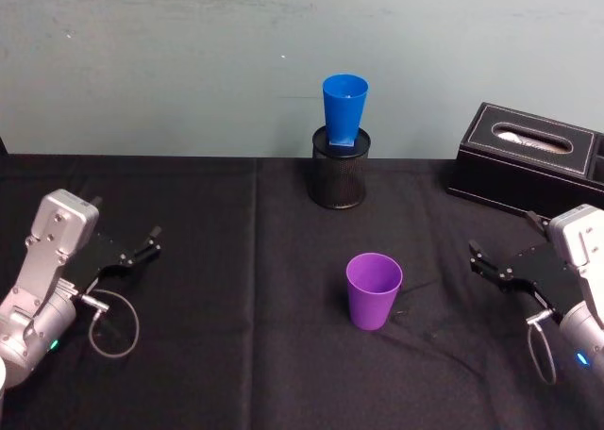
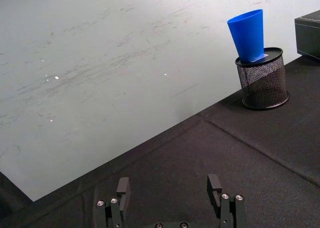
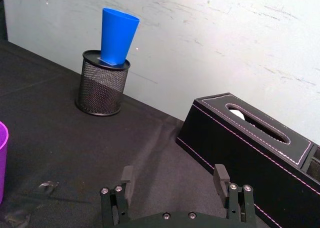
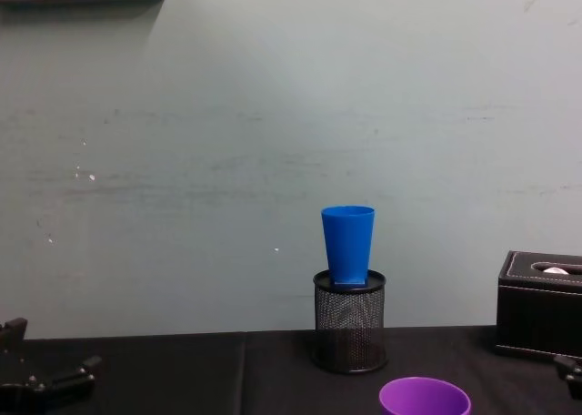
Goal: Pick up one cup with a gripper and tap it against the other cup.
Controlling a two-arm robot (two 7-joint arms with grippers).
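Between end effectors [image 1: 151, 241] [image 1: 475, 260]: purple cup [image 1: 374, 291].

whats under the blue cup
A black mesh holder: the blue cup stands upright on its flat, closed upper end. The cup's base covers part of that end.

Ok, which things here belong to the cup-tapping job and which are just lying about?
Job: purple plastic tapered tumbler; bright blue plastic tapered tumbler, perched atop the black wire-mesh pen holder; left gripper and right gripper, both open.
Lying about: that pen holder, serving only as a stand; black stitched tissue box.
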